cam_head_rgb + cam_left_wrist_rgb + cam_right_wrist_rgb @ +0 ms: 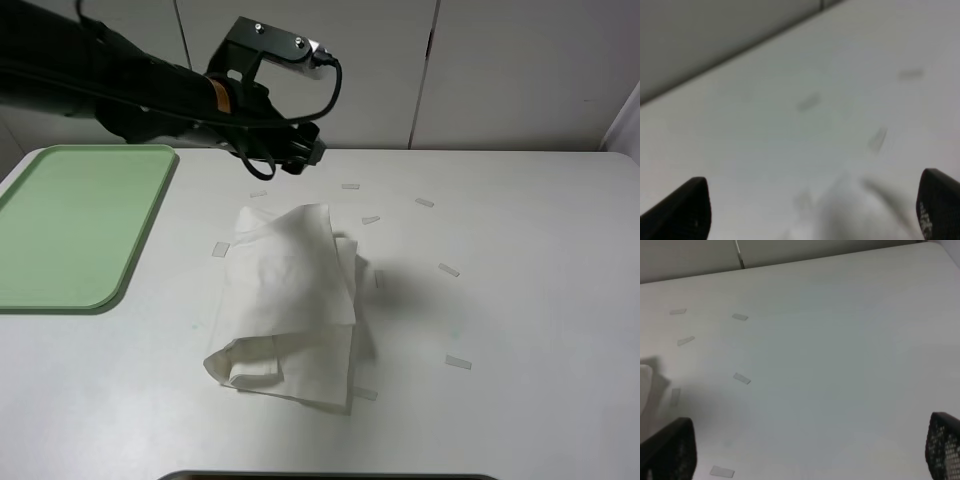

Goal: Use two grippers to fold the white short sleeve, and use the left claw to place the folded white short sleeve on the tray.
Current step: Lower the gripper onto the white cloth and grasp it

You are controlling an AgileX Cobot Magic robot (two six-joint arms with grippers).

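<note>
The white short sleeve lies folded into a rumpled bundle at the middle of the table, and nothing grips it. The pale-green tray sits at the left with nothing on it. My left gripper hovers above the table just behind the shirt's far edge. In the blurred left wrist view its fingertips stand wide apart and hold nothing, with the shirt as a blur between them. My right gripper is open and empty over bare table, with the shirt's edge at the side. The right arm is outside the exterior view.
Small pale tape strips are scattered on the white table around the shirt, and they also show in the right wrist view. White cabinet panels stand behind the table. A dark edge runs along the front.
</note>
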